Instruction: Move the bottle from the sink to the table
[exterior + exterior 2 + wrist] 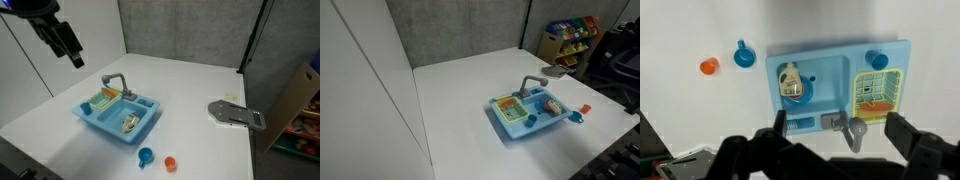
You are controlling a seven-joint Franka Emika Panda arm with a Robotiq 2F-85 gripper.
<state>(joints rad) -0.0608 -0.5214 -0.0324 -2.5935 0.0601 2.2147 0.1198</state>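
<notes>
White table [200, 85] bears the blue sink [108, 131], bottle [131, 123] lying in its basin.

**Item:** one arm [30, 14], dark wrist section, ending in a Robotiq gripper [75, 56].

**Pose, exterior view:** the arm enters from the upper corner and is held high. The gripper slants downward and outward, fingertips at its lowest point, hanging free in the air.

**State:** jaws spread wide.

**Pose, wrist view:** the gripper [837, 125] enters from the lower edge. Two dark fingers [779, 124] stand one on each side of the claw's centre, well apart, tips pointing up the frame. Behind each finger, black knuckle links fan out toward the bottom corners.
</notes>
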